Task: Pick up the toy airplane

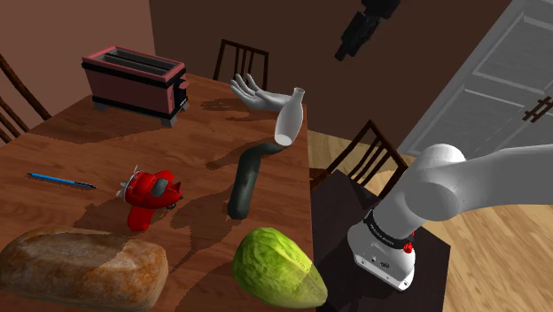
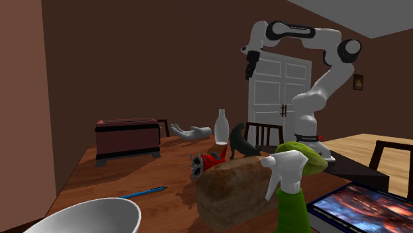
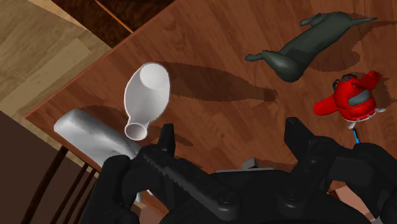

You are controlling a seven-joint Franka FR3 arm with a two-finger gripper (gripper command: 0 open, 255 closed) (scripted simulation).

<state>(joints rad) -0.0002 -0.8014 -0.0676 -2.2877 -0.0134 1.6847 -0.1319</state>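
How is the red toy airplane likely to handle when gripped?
The toy airplane looks rigid and probably light, being small beside the bread loaf. Its rounded body and jutting wings could let it twist or slip in a grasp. With wings spread on the table, it seems unlikely to roll.

The arm (image 2: 322, 85) was built of glossy white, rounded shells, with dark grey rings and round caps at the joints (image 2: 349, 49). Its base segment (image 1: 383, 253) flared into a white collar under a dark band, and on that collar sat a small red part (image 1: 408, 249), perhaps a button. The gripper (image 3: 230, 125) was matte black all over. Its blocky body was stepped and faceted, and its two slim fingers (image 3: 167, 141) had toothed inner edges.
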